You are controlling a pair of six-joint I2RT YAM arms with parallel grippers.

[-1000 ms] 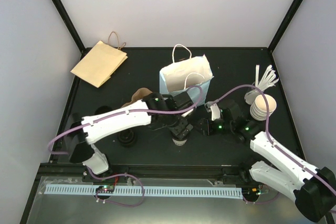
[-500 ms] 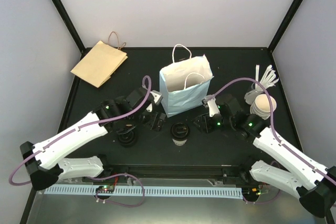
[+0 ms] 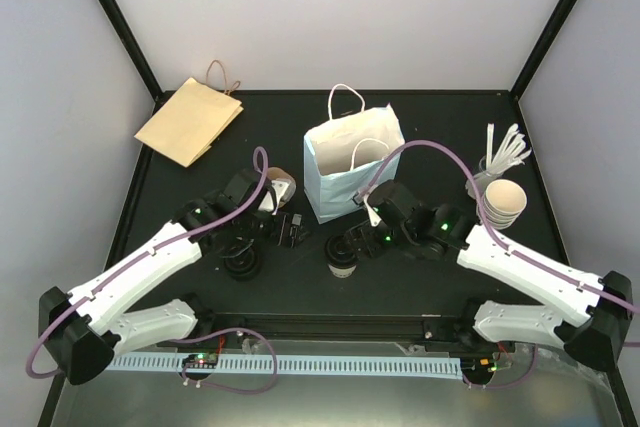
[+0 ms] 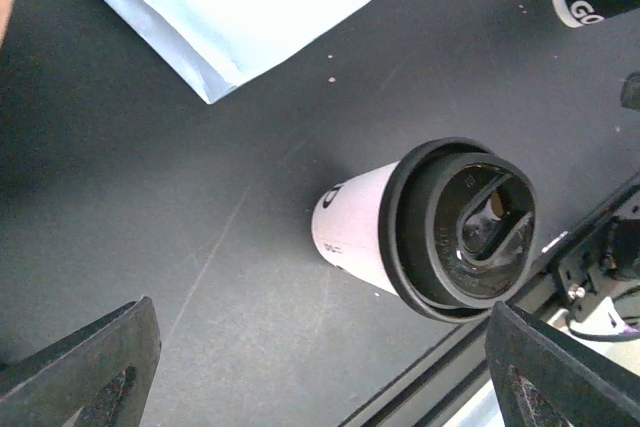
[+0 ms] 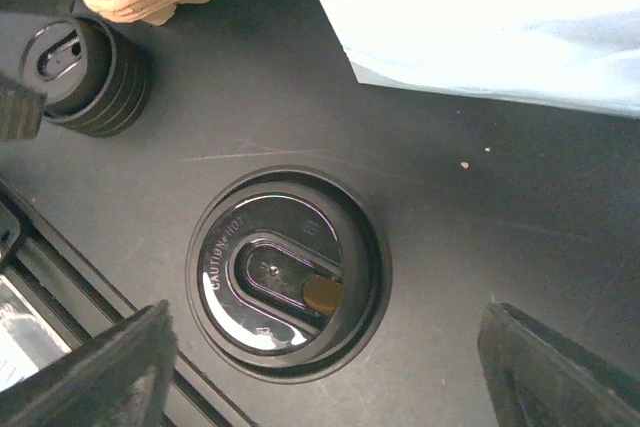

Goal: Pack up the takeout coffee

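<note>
Right jaws shifted over coffee, "CAUTION HOT"

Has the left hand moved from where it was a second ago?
Yes. The left hand has drawn back left, away from the cup, to the left of the bag's near corner.

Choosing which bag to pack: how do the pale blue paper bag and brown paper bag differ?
The pale blue paper bag stands upright, mouth open; the brown paper bag lies flat. The blue one is mid-table; the brown one is in the far left corner. Handles: white on the blue, brown on the brown. Both are handled paper bags.
</note>
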